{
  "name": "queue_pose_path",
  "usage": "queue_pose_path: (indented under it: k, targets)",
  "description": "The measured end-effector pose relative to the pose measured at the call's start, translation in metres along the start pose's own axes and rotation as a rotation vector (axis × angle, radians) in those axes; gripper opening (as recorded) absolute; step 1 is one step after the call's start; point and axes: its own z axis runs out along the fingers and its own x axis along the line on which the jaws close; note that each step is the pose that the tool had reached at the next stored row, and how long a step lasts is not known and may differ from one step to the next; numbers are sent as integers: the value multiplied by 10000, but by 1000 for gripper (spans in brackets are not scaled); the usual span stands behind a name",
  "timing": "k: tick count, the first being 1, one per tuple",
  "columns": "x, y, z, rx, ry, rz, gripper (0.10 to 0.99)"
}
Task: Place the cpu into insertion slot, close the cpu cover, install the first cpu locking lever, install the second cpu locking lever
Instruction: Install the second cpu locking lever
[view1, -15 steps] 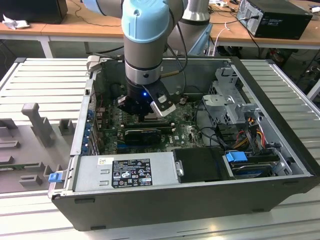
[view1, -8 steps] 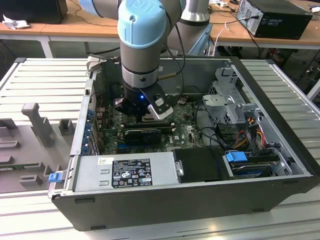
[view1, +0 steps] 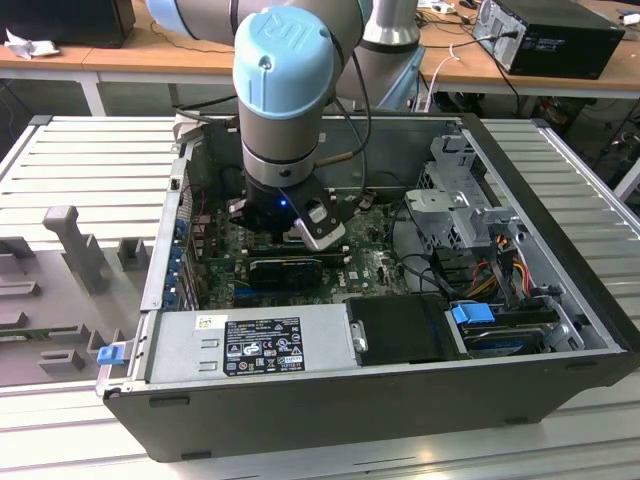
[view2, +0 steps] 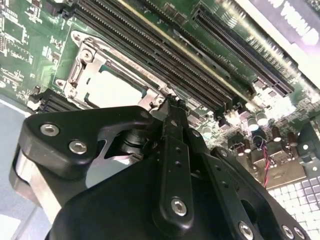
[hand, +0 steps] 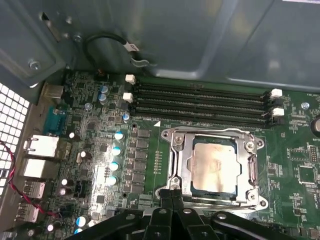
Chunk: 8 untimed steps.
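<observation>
The gripper (view2: 172, 102) takes up the foreground of the second wrist view, a black linkage with its fingers pressed together into a single narrow tip and nothing between them; in the first wrist view the same clenched tip (hand: 172, 192) sits at the edge of the socket frame, touching or just above it, which I cannot tell. Just past the tip lies the cpu (hand: 214, 165), its dull silver-grey top facing up, seated flat in the insertion slot (hand: 192, 186), whose dark border shows around the chip. The cpu cover (hand: 176, 146), a silver frame with a large central window, lies down around the chip so that the metal top shows through the window. In the second wrist view the chip (view2: 112, 90) appears as a pale square inside the same silver frame (view2: 85, 60). Beside the socket run the long black memory slots (hand: 200, 102) with white clips at their ends, all on the green motherboard (hand: 95, 150). In the exterior view the arm (view1: 283, 90), with its pale blue joint, reaches down into the open computer case (view1: 540, 190), which rests on the slatted metal table (view1: 90, 160), and a grey power supply (view1: 255, 340) sits along the case's near side.
</observation>
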Motion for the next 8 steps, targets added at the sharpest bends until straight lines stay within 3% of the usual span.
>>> queue_pose_path:
  k: [1,5,8]
  targets:
    - [8,-20,4,-69,-5,-2,106]
    - [16,-37,19,-145,-12,-3,106]
    - [22,-52,15,-377,-34,-4,106]
